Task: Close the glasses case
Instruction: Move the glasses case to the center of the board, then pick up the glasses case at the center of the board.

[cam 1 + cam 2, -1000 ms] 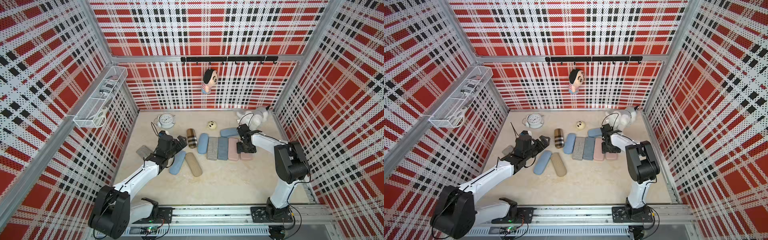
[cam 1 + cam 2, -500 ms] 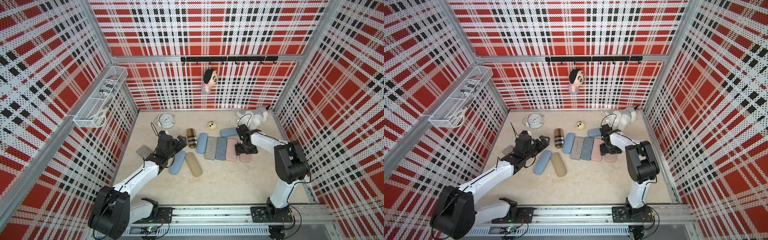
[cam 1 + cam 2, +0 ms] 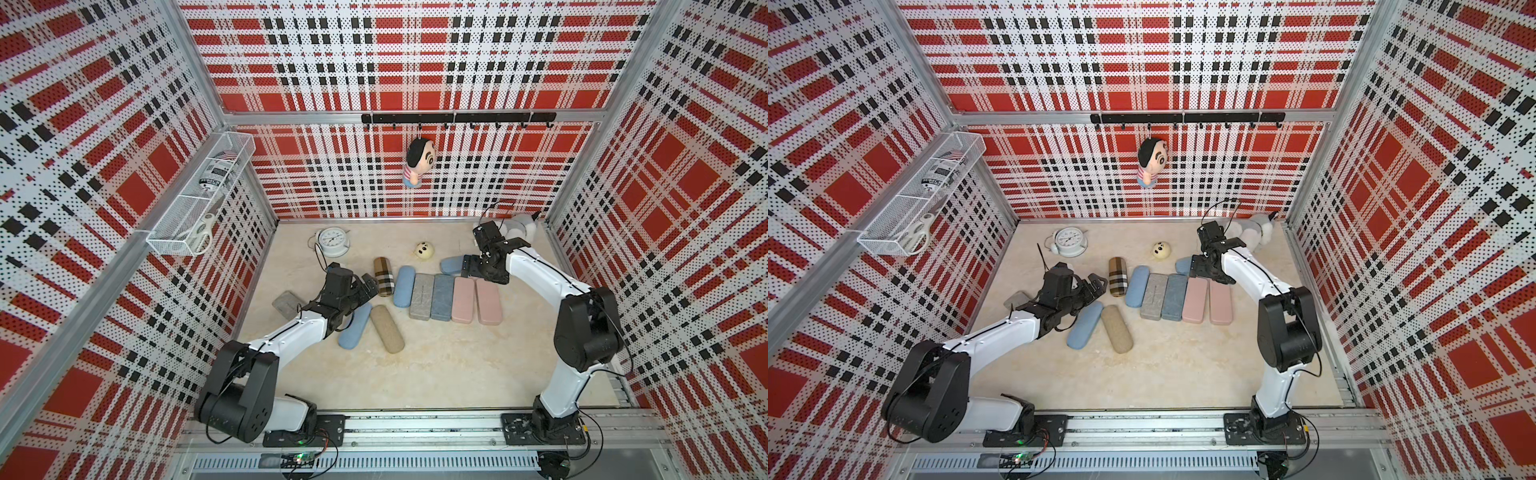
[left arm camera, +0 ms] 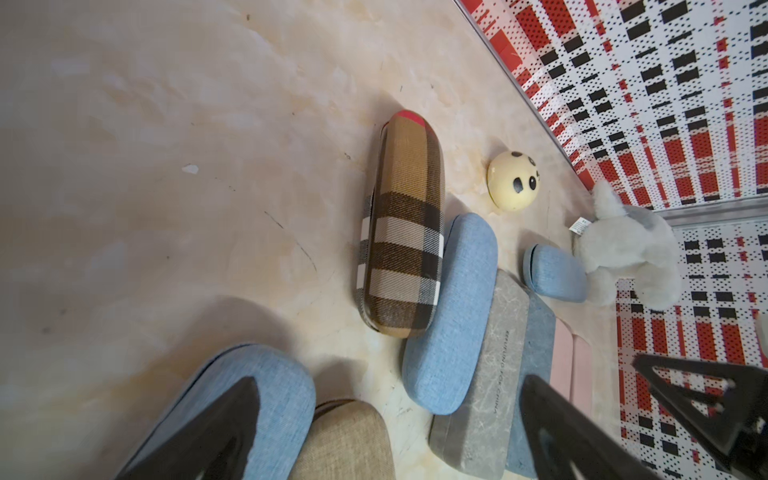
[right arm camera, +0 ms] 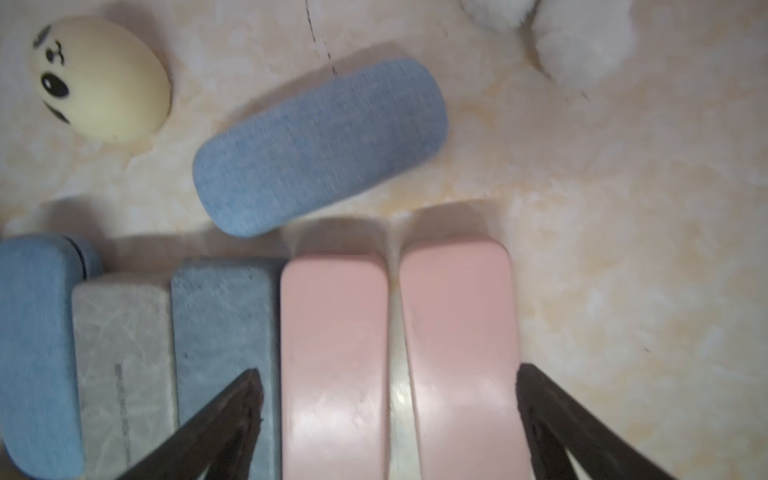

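Several glasses cases lie on the beige table, all with lids down. Two pink cases [image 3: 463, 299] [image 3: 489, 301] lie side by side at the right end of a row, with a narrow gap between them in the right wrist view [image 5: 332, 353]. My right gripper [image 3: 478, 270] [image 5: 386, 370] hangs open just above their far ends, its fingers spread wider than both and touching nothing. My left gripper [image 3: 368, 286] [image 4: 388, 382] is open over a light blue case [image 3: 355, 326] and a tan case [image 3: 387, 328], beside a plaid case [image 3: 383, 276].
The row also holds a blue case [image 3: 404, 286], a grey one [image 3: 422, 297] and a blue-grey one [image 3: 442, 297]. Another blue case [image 3: 451, 264] lies behind them. An alarm clock [image 3: 331, 241], a panda ball [image 3: 424, 250], a plush toy [image 3: 521, 224] and a grey case [image 3: 286, 303] stand around.
My right gripper has opened wide and drawn back a little toward the far wall, leaving the right pink case fully in view. The left arm has sunk a little.
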Action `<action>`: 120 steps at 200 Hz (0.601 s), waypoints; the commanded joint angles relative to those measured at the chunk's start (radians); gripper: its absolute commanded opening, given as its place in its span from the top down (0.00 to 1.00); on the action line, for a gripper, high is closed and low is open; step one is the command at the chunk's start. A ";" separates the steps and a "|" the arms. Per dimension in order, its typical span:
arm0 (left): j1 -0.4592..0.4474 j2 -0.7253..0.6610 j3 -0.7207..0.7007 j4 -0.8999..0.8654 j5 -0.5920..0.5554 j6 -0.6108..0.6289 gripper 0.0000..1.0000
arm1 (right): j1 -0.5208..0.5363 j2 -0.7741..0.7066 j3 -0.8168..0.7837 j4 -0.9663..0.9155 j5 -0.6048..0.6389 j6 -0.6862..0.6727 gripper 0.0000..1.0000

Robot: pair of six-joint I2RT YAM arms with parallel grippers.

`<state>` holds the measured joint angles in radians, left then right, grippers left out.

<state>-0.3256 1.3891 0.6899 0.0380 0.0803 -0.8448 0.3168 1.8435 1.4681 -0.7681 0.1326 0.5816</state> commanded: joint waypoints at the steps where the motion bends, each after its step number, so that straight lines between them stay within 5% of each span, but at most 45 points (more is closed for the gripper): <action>1: 0.014 -0.010 0.030 0.019 0.024 0.035 0.02 | 0.011 0.083 0.038 0.116 -0.064 0.156 0.00; 120: 0.102 -0.067 -0.032 -0.029 0.093 0.096 0.02 | 0.016 0.295 0.165 0.223 -0.106 0.317 0.00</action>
<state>-0.2668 1.3399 0.6739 0.0257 0.1509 -0.7826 0.3210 2.0933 1.5978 -0.5503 0.0322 0.8742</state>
